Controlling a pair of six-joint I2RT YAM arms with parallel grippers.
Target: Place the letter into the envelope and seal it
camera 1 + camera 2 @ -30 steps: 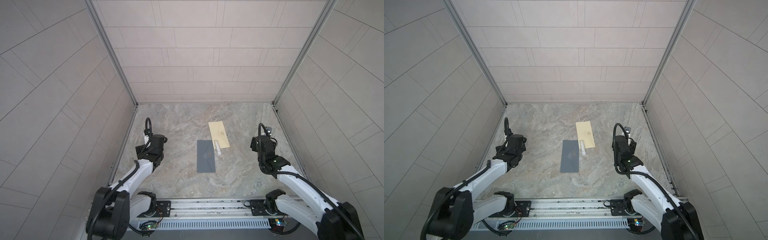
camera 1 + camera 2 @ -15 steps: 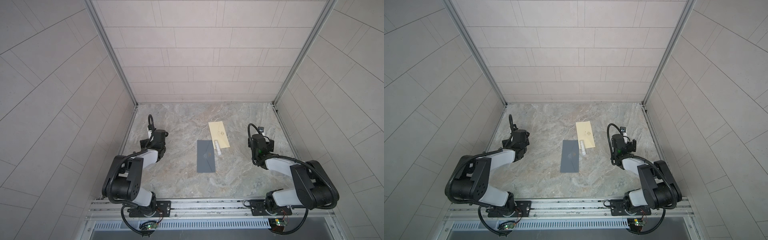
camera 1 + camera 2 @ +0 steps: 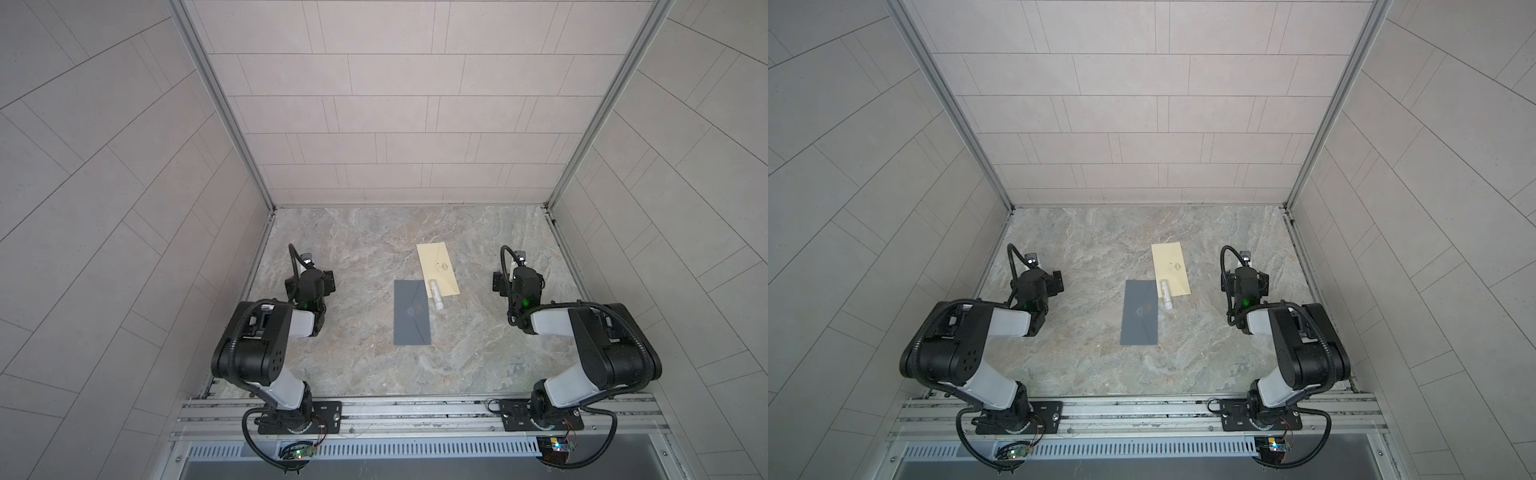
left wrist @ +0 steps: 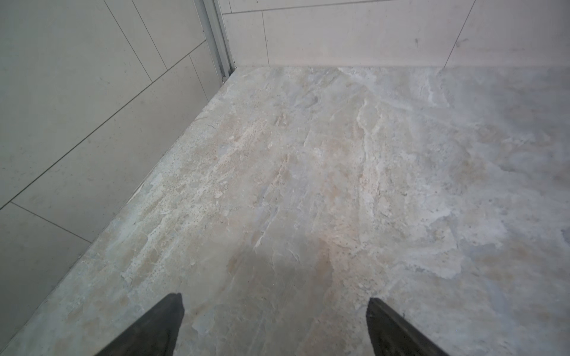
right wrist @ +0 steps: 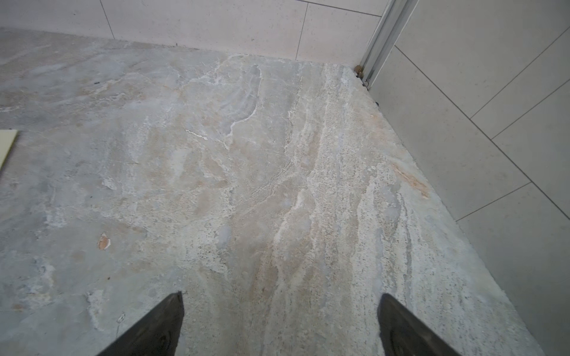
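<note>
Both arms have folded up at the elbow; right pincer (image 5: 280,294) has spread wider.
Released and empty, left pincer (image 4: 274,297) and its twin hang over the tabletop (image 3: 361,249). Between the arms lie grey paper (image 3: 411,312) and cream paper (image 3: 438,269), with a white glue stick (image 3: 435,294) across the cream corner. Their emblems are unreadable, and I cannot tell which is the letter.

You have a marbled grey-and-beige counter (image 3: 374,232) filling the floor of the cell; pale tiled walls (image 3: 395,124) close it in at the back and on both sides; aluminium posts (image 3: 222,104) run up the two back corners; along the near edge lies a metal rail (image 3: 415,411), with a slotted vent grille (image 3: 415,449) just in front of it; in the right wrist view you can see a small pinkish spot (image 5: 104,241) in the stone.
</note>
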